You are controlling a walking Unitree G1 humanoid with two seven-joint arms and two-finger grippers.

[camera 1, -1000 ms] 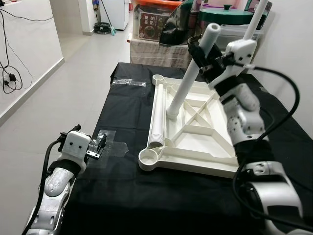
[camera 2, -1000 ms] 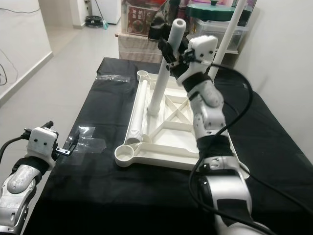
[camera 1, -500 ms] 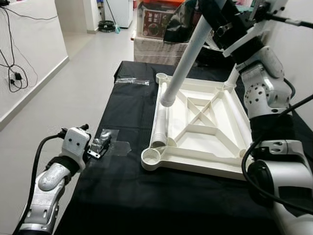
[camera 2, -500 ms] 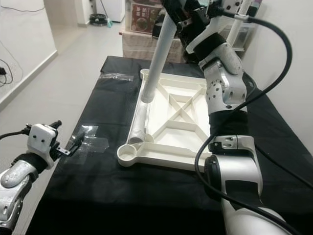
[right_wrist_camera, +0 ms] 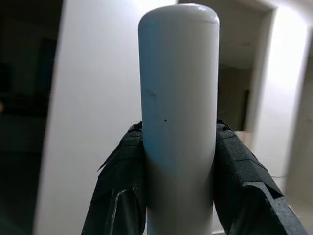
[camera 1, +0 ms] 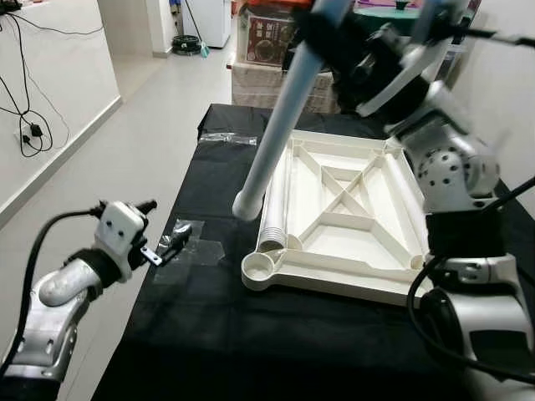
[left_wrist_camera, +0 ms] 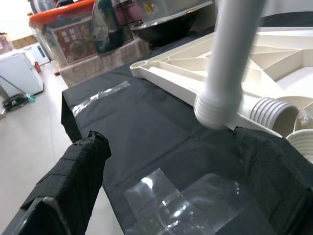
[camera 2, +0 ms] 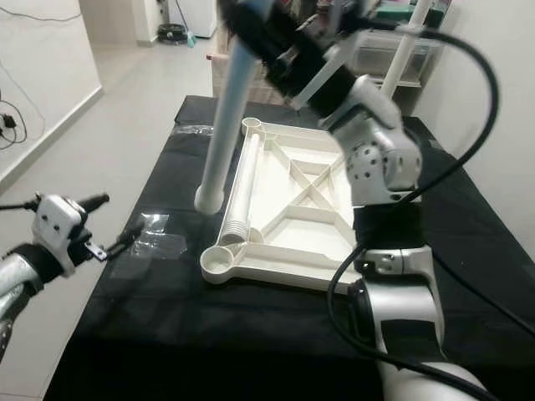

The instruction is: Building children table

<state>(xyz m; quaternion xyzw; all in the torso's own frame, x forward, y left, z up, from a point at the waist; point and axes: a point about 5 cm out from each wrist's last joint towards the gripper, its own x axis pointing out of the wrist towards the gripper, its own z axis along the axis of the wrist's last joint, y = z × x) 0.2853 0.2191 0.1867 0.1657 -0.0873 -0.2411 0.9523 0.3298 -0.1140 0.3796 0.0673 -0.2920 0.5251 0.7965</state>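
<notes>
The white tabletop (camera 1: 351, 219) lies upside down on a black cloth, with a round socket (camera 1: 261, 267) at its near left corner. One white leg (camera 1: 272, 200) lies along its left rim. My right gripper (right_wrist_camera: 178, 161) is shut on a second white leg (camera 1: 280, 117) near its top. That leg slants down to the left, and its ribbed lower end (left_wrist_camera: 217, 105) hangs in the air just outside the left rim. My left gripper (left_wrist_camera: 171, 171) is open, low over pieces of clear tape at the cloth's left edge.
The black-covered table (camera 1: 217, 334) drops off to tiled floor on the left. A strip of clear tape (camera 1: 227, 139) lies at the far left corner. Boxes and pots (camera 1: 267, 38) are stacked behind the table. A white pole (camera 2: 410, 38) stands at the back right.
My right arm has swung the held leg left and nearer, so its lower end has moved from over the tabletop to outside the left rim. My left gripper has risen slightly.
</notes>
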